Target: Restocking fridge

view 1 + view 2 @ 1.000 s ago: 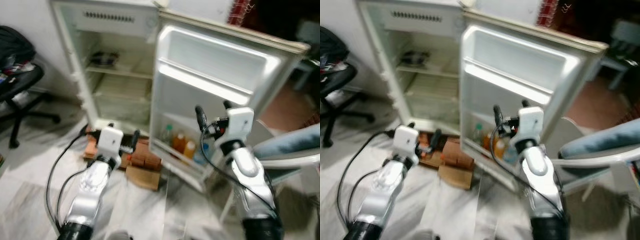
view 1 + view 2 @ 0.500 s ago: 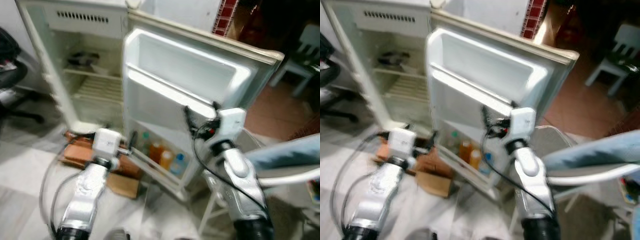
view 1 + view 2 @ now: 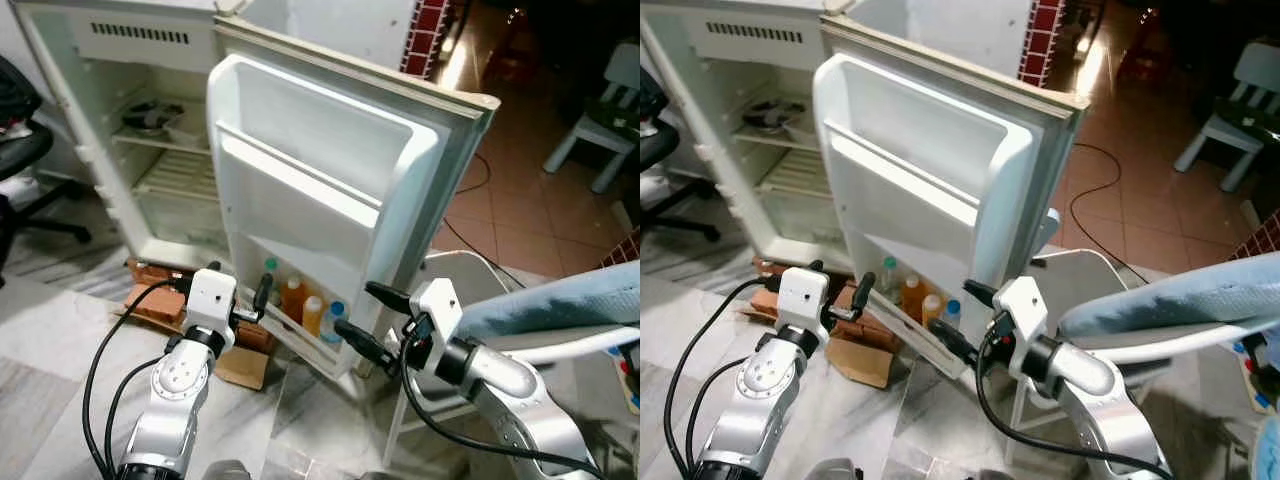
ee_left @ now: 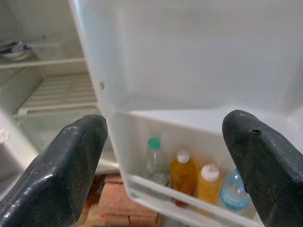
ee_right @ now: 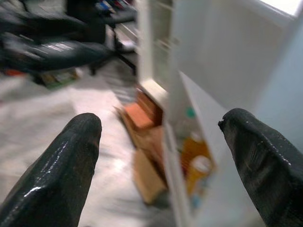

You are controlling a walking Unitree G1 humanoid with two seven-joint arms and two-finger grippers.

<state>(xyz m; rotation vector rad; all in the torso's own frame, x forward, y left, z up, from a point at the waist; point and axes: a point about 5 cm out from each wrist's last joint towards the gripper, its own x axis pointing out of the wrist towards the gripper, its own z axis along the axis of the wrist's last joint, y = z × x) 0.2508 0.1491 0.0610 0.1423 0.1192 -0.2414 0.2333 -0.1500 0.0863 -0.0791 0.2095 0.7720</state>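
The small white fridge (image 3: 110,190) stands with its door (image 3: 320,170) swung wide. In the door's bottom shelf stand a clear bottle with a green cap (image 4: 155,161), two orange bottles (image 4: 182,175) and a blue water bottle (image 4: 233,189). My left gripper (image 4: 165,122) is open and empty, low in front of that shelf and pointing at the bottles, a short way off. Near the door's lower outer corner my right gripper (image 3: 355,308) is open and holds nothing.
A dark dish (image 3: 150,115) sits on the fridge's upper shelf. Bricks (image 3: 150,300) and cardboard (image 3: 240,365) lie at the fridge's foot. A black office chair (image 3: 25,150) is at left. A white chair (image 3: 460,270) with blue-grey cloth (image 3: 560,300) stands at right.
The camera has swung, so the door now fills the middle. My right arm has dropped from in front of the door to near its bottom corner. The left gripper is closer to the bottle shelf.
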